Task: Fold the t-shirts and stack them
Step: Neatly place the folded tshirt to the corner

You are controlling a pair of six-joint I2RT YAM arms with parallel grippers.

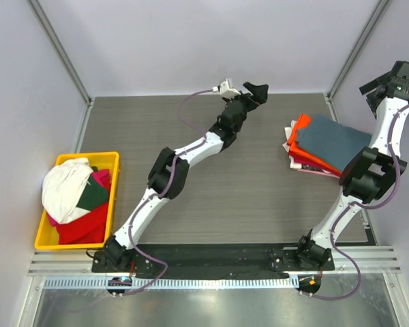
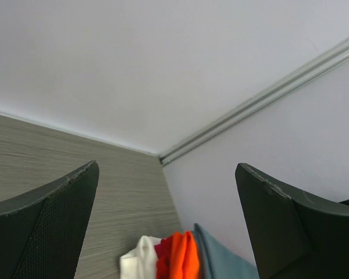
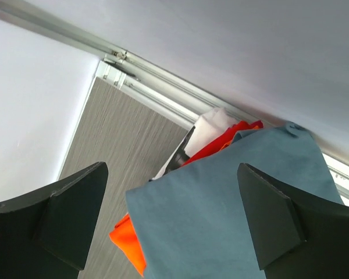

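Your left gripper (image 2: 167, 170) and right gripper (image 3: 173, 168) hang with jaws apart and empty, the slate blue-grey tee (image 1: 337, 139) topping the folded stack (image 1: 301, 146) at centre right, the unfolded tees (image 1: 68, 197) waiting in the yellow bin (image 1: 114, 204) at left.

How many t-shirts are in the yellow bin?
4 visible: white t-shirt on top, dark green t-shirt tucked at its right, red and magenta-pink t-shirts beneath both. More may be hidden underneath.

Wht arms (image 1: 194, 148), blk tools (image 1: 258, 90) (image 1: 390, 76), purple cables (image 1: 180, 112)
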